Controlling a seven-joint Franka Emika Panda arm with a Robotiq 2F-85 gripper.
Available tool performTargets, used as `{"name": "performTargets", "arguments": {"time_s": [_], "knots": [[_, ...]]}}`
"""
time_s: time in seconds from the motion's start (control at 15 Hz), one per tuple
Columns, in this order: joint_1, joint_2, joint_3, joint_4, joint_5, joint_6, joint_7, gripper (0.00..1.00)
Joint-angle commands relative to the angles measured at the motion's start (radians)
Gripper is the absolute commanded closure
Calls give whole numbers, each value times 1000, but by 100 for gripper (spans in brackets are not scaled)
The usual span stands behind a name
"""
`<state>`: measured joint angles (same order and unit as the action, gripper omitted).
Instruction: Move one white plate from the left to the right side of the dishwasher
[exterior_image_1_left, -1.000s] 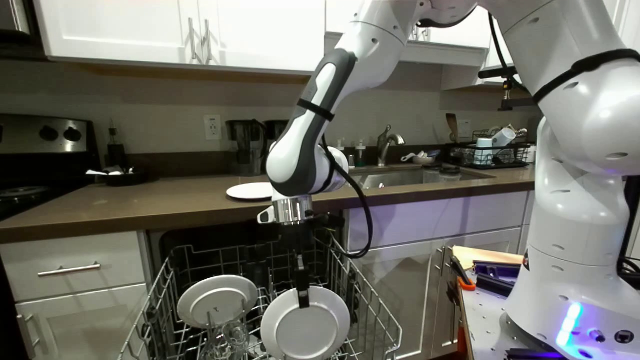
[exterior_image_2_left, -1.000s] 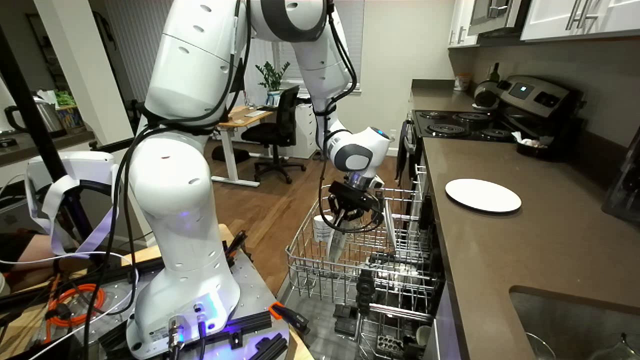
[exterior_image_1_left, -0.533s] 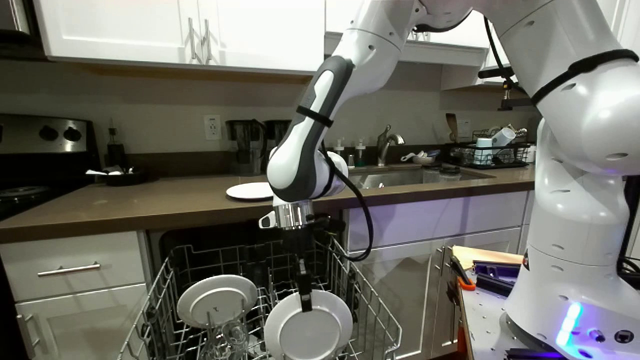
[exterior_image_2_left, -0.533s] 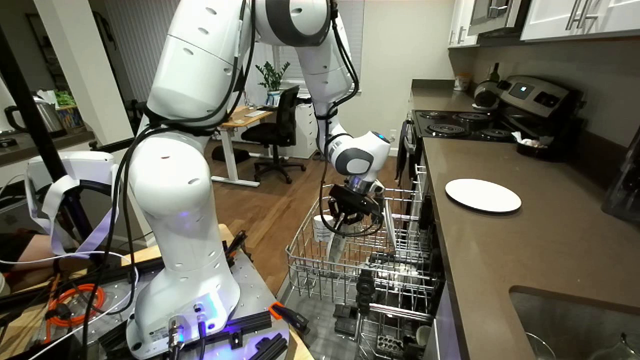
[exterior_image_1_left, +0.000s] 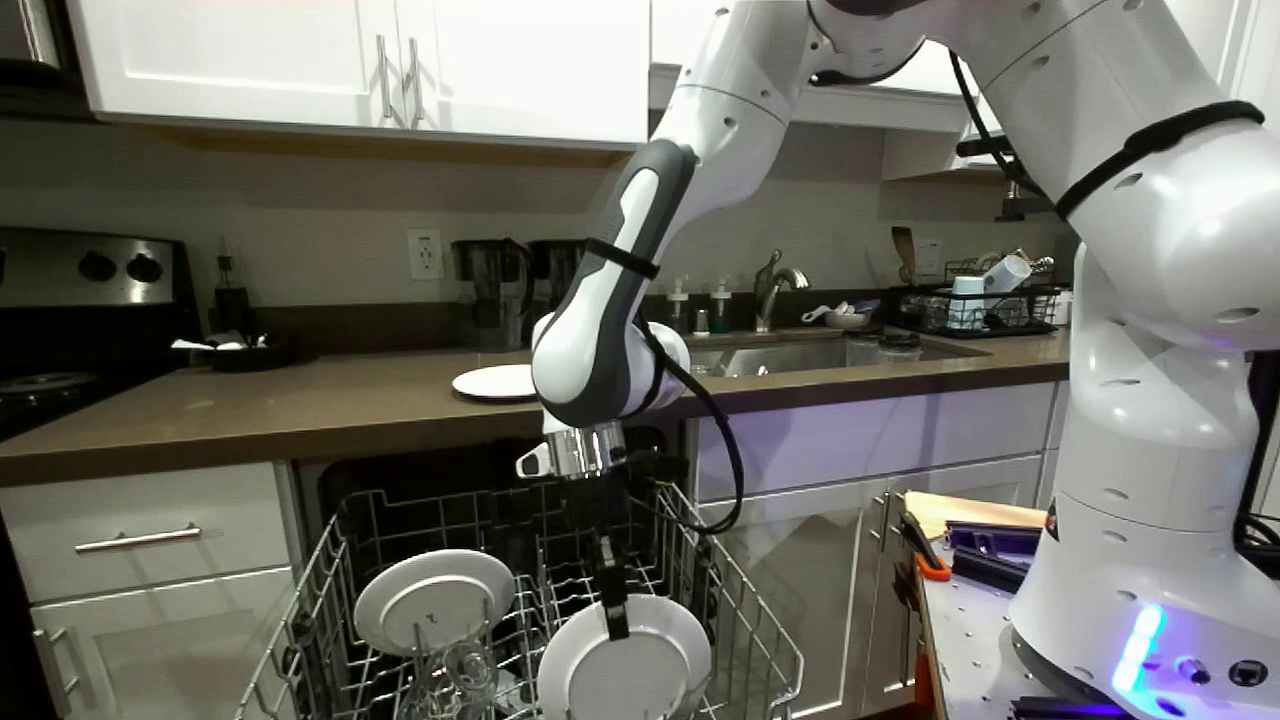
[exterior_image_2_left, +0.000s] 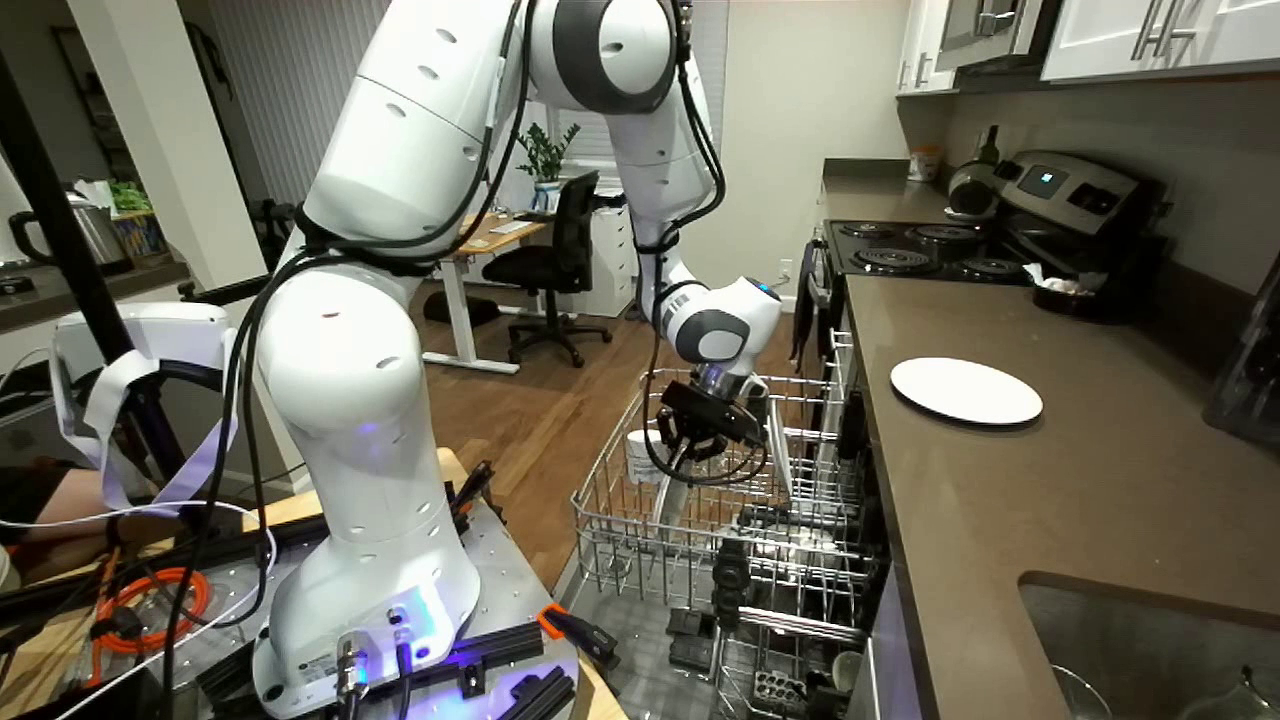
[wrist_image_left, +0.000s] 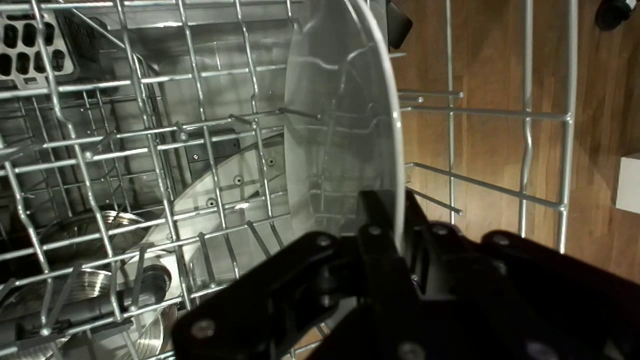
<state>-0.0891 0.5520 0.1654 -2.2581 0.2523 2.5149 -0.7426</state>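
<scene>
My gripper (exterior_image_1_left: 617, 622) is shut on the upper rim of a white plate (exterior_image_1_left: 640, 672), which hangs nearly upright on the right side of the dishwasher's pulled-out rack (exterior_image_1_left: 742, 573). In the wrist view the fingers (wrist_image_left: 392, 215) sit on both faces of the plate (wrist_image_left: 340, 140), seen almost edge-on among the tines. The plate also shows below the gripper in an exterior view (exterior_image_2_left: 672, 500). Its lower edge is hidden, so I cannot tell whether it rests on the rack. Another white plate (exterior_image_1_left: 432, 600) stands leaning on the rack's left side.
Clear glasses (exterior_image_1_left: 455, 682) stand in front of the left plate. A white cup (exterior_image_2_left: 645, 458) is in the rack near the held plate. A further white plate (exterior_image_2_left: 965, 390) lies on the brown counter (exterior_image_2_left: 1080, 520) above. Rack side wires (wrist_image_left: 565, 150) rise close beside the held plate.
My gripper and the held plate have moved down and slightly to the right in an exterior view, lower into the rack. The left plate has not moved.
</scene>
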Motion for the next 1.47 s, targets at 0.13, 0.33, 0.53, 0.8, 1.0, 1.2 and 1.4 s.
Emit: {"name": "performTargets", "arguments": {"time_s": [0.13, 0.33, 0.53, 0.8, 1.0, 1.2, 1.4], "knots": [[-18, 38, 38, 42, -14, -6, 12, 92], [-18, 24, 40, 43, -10, -42, 23, 58], [-10, 19, 49, 53, -13, -71, 43, 38], [-6, -5, 50, 49, -12, -99, 69, 14], [-1, -25, 46, 42, -16, -117, 93, 0], [9, -53, 39, 30, -23, -125, 127, 0], [23, -82, 29, 21, -36, -143, 173, 0]]}}
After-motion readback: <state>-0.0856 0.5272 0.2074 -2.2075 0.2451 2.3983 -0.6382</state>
